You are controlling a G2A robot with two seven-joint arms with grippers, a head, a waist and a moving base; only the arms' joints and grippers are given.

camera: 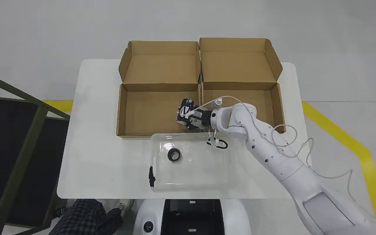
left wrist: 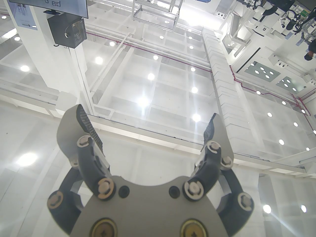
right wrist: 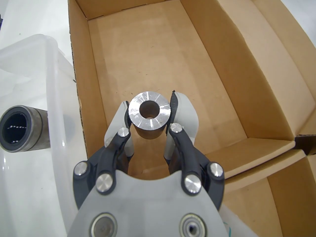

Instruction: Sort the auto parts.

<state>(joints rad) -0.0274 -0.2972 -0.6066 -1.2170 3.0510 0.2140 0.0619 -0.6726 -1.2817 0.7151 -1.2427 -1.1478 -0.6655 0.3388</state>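
Observation:
My right gripper [right wrist: 150,110] is shut on a short steel bushing [right wrist: 149,114] with a round bore, held above the floor of the left cardboard box [right wrist: 158,57]. From above, the right gripper [camera: 184,113] hangs over that box's [camera: 150,111] right end. A metal sleeve bearing [right wrist: 21,128] with a dark bore lies in the clear plastic bin [right wrist: 53,80]; in the top view the bearing [camera: 174,154] sits left of the bin's middle, with a small black part [camera: 151,175] at the bin's left wall. My left gripper [left wrist: 148,124] is open, pointing up at the ceiling, holding nothing.
A second open cardboard box [camera: 258,103] stands right of the first, both with lids folded back. A black cable loop hangs from the right arm over the bin's far rim. The white table [camera: 94,147] has bare room at the left.

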